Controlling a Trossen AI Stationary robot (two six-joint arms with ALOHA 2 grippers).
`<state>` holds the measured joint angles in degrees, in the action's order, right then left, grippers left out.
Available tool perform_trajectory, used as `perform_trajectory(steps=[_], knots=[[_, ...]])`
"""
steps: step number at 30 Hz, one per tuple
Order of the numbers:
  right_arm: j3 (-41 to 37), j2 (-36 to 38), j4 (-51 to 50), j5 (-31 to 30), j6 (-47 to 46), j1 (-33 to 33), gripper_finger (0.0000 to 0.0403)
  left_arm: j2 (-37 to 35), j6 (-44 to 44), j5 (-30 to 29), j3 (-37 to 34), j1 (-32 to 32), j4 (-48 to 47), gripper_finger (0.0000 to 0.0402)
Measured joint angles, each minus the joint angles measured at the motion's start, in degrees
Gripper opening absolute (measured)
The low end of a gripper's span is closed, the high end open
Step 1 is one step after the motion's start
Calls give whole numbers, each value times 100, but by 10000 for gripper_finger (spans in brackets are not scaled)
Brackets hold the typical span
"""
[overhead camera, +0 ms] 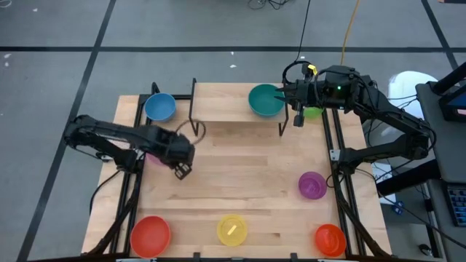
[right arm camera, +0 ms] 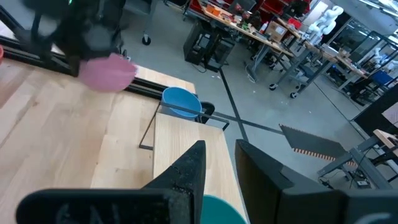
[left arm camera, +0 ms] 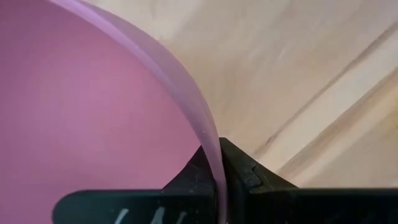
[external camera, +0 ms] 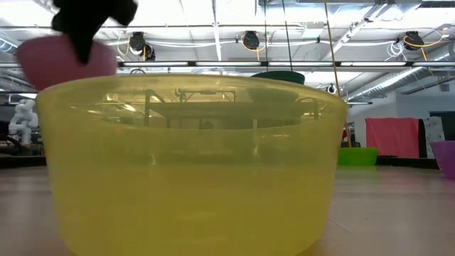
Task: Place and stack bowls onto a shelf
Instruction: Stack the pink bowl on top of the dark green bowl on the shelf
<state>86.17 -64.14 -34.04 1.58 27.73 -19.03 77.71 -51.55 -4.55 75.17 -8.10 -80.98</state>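
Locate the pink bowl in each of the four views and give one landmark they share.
High view: pink bowl mostly hidden under the left arm, left of the left gripper.
Low view: upper left, lifted behind the yellow bowl.
Left wrist view: fills the left, rim clamped.
Right wrist view: upper left.
Landmark: left gripper.

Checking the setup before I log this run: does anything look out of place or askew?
Little stands out. The green bowl sits off the tabletop's edge beside the shelf, under the right arm. The left gripper holds the pink bowl by its rim.
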Motion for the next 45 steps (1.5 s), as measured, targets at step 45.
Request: perform_trajectory(steps=[45], knots=[[0,213,-547,1331,-424,-2,82,2684,7162,3660,5308,1529,205,4]])
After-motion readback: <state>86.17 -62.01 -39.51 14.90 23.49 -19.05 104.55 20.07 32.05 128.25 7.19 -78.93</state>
